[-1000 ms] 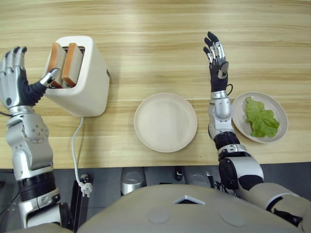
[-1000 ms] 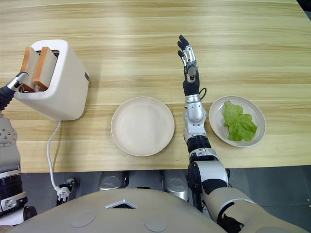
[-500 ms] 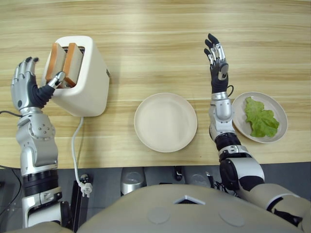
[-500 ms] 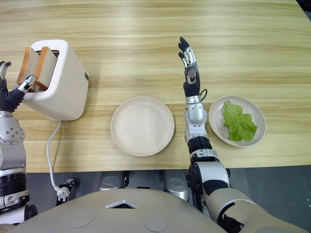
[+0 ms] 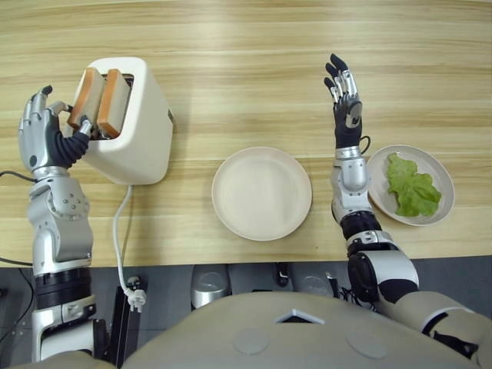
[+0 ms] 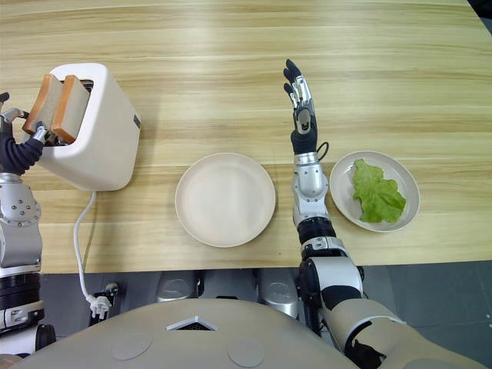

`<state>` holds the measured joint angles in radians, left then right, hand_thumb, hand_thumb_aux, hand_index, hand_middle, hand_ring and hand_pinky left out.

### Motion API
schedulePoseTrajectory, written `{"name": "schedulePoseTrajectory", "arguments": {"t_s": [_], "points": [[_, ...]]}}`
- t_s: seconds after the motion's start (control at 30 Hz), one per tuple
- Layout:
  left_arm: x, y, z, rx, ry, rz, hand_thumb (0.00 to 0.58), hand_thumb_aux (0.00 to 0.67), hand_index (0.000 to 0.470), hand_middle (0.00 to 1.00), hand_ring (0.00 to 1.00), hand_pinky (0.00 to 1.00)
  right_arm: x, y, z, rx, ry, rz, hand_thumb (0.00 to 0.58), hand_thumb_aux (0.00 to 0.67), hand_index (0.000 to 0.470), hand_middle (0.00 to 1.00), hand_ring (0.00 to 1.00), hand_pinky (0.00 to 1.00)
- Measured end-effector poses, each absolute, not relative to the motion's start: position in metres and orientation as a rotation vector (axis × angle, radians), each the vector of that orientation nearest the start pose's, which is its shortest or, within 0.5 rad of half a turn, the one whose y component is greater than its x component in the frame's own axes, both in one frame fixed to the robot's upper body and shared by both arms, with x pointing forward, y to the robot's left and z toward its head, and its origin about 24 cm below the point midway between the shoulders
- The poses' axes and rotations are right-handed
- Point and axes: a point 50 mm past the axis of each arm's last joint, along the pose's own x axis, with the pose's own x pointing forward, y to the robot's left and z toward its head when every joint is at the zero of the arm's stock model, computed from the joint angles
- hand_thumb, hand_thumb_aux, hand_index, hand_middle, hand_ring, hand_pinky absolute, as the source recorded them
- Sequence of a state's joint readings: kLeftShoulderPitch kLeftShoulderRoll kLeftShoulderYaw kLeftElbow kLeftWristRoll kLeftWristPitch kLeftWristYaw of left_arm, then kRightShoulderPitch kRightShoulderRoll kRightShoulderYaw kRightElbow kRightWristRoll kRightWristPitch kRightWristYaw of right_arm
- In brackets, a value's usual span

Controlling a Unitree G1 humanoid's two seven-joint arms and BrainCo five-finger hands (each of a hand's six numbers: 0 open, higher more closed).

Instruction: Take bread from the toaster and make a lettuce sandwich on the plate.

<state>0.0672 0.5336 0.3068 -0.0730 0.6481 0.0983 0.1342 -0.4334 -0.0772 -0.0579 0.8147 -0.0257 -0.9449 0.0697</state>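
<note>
Very early in the task, by judgement: no part of the sandwich built. In the toaster (image 5: 138, 123) at the left of the counter (image 5: 231, 61), both the outer slice (image 5: 84, 96) and the inner slice (image 5: 114, 100) standing up out of the slots, neither lifted out. Around the outer slice, the left robot hand (image 5: 46, 134), partly open and cupped, with the thumb against the near edge of that slice, the index finger curled against its outer side and the other fingers apart from it; the slice pinched between thumb and index finger, still in the slot. Over the counter between the plate (image 5: 261, 194) and the small dish (image 5: 434, 157), the right robot hand (image 5: 344, 96), spread flat and holding nothing. No bread or lettuce on the plate; on the small dish, the lettuce (image 5: 415, 188), lying untouched. Left to do, as it seems: pull the outer slice out, bring it to the plate, add the lettuce, then cover with the second slice.
</note>
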Motion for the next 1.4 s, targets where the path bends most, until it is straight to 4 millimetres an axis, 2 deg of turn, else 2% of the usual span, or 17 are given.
{"name": "schedulePoseTrajectory", "arguments": {"t_s": [0.07,0.13,0.17,0.43,0.5,0.57,0.6,0.77,0.8,0.87,0.9,0.93,0.97,1.03,1.17,1.3,1.4], "points": [[0.228,0.316,0.111,1.186,0.017,0.476,0.546,0.507,0.348,0.00,0.00,0.00,0.305,-0.145,0.064,-0.102,-0.551,0.136,0.000,0.000,0.000,0.00,0.00,0.00],[0.228,0.315,0.108,1.185,0.020,0.468,0.564,0.557,0.382,0.00,0.00,0.00,0.305,-0.145,0.064,-0.107,-0.553,0.137,0.000,0.000,0.000,0.00,0.00,0.00],[0.228,0.315,0.108,1.185,0.019,0.470,0.580,0.670,0.460,0.00,0.00,0.00,0.305,-0.145,0.064,-0.108,-0.554,0.137,0.000,0.000,0.000,0.00,0.00,0.00],[0.227,0.315,0.117,1.161,-0.038,0.522,0.580,0.670,0.460,0.00,0.00,0.00,0.305,-0.144,0.065,-0.124,-0.564,0.138,0.000,0.000,0.000,0.00,0.00,0.00],[0.226,0.316,0.127,1.159,-0.093,0.565,0.580,0.670,0.460,0.19,0.19,0.19,0.304,-0.144,0.065,-0.124,-0.566,0.134,0.000,0.000,0.000,0.00,0.00,0.00],[0.224,0.314,0.141,1.159,-0.163,0.605,0.580,0.670,0.460,0.28,0.28,0.28,0.304,-0.144,0.065,-0.125,-0.566,0.134,0.000,0.000,0.000,0.00,0.00,0.00],[0.222,0.313,0.150,1.159,-0.213,0.635,0.580,0.670,0.460,0.38,0.38,0.38,0.304,-0.144,0.065,-0.126,-0.567,0.136,0.000,0.000,0.000,0.00,0.00,0.00],[0.217,0.307,0.187,1.148,-0.410,0.735,0.580,0.670,0.460,0.44,0.44,0.44,0.305,-0.144,0.065,-0.127,-0.566,0.136,0.000,0.000,0.000,0.00,0.00,0.00],[0.216,0.305,0.192,1.147,-0.440,0.739,0.580,0.670,0.460,0.59,0.59,0.59,0.305,-0.144,0.064,-0.128,-0.563,0.136,0.000,0.000,0.000,0.00,0.00,0.00],[0.215,0.300,0.202,1.142,-0.508,0.742,0.580,0.670,0.460,0.69,0.69,0.69,0.305,-0.144,0.063,-0.127,-0.555,0.136,0.000,0.000,0.000,0.00,0.00,0.00],[0.215,0.297,0.207,1.138,-0.538,0.738,0.580,0.670,0.460,0.69,0.69,0.69,0.305,-0.144,0.063,-0.127,-0.552,0.136,0.000,0.000,0.000,0.00,0.00,0.00],[0.215,0.293,0.212,1.133,-0.572,0.727,0.580,0.670,0.460,0.73,0.73,0.73,0.306,-0.144,0.062,-0.126,-0.549,0.136,0.000,0.000,0.000,0.00,0.00,0.00],[0.215,0.287,0.220,1.105,-0.625,0.704,0.580,0.670,0.460,1.00,1.00,1.00,0.307,-0.143,0.063,-0.125,-0.549,0.134,0.000,0.000,0.000,0.00,0.00,0.00],[0.214,0.282,0.226,1.082,-0.666,0.682,0.580,0.670,0.460,1.00,1.00,1.00,0.308,-0.143,0.064,-0.125,-0.552,0.135,0.000,0.000,0.000,0.00,0.00,0.00],[0.218,0.241,0.235,0.887,-0.777,0.433,0.580,0.670,0.460,1.00,1.00,1.00,0.313,-0.143,0.066,-0.125,-0.553,0.133,0.000,0.000,0.000,0.00,0.00,0.00],[0.229,0.212,0.224,0.739,-0.752,0.214,0.580,0.670,0.460,1.00,1.00,1.00,0.315,-0.149,0.071,-0.125,-0.572,0.102,0.000,0.000,0.000,0.00,0.00,0.00],[0.240,0.181,0.202,0.627,-0.684,0.019,0.580,0.670,0.460,1.00,1.00,1.00,0.319,-0.165,0.081,-0.132,-0.601,0.037,0.000,0.000,0.000,0.00,0.00,0.00]]}}
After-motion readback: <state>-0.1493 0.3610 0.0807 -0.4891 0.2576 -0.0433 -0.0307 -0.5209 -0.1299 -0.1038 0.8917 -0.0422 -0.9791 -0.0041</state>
